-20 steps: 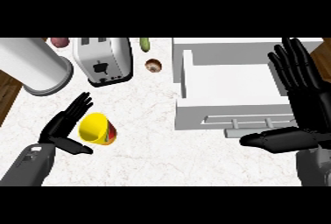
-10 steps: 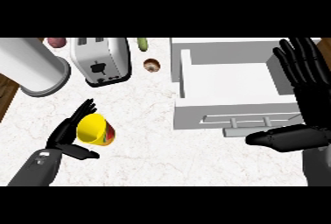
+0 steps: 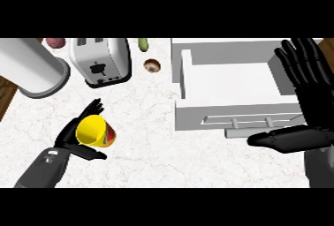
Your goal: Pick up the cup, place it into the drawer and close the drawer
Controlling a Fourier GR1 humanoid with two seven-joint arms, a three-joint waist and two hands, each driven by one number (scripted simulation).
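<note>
Cup (image 3: 96,130), yellow w/ reddish band, stands upright on marble counter (image 3: 150,154), lower left, mouth toward camera. Left hand (image 3: 78,134) is open around its left side, fingers curving along far side, thumb below; looks like a partial wrap, can't tell if thumb fully closes on it. Right hand (image 3: 301,106) spread flat, fingers straight up, along right edge of drawer (image 3: 228,86), thumb lying across near drawer front by handle (image 3: 251,120). Holds nothing.

Drawer is pulled open, white, interior bare as far as visible. Well apart from cup, across counter to the right.

Other items at back: toaster (image 3: 101,59), big white canister (image 3: 32,66), small brown round obj (image 3: 152,65), green item (image 3: 143,43) at top edge.

Risks (judgement):
- Cup stands upright, round body → may tip or slip out if fingers close off-centre.
- Carry path runs L→R over drawer's front wall; low transit could clip rim w/ cup.
- Right hand beside drawer may crowd the drop zone.
- Closing drawer before left hand is clear → jam.
</note>
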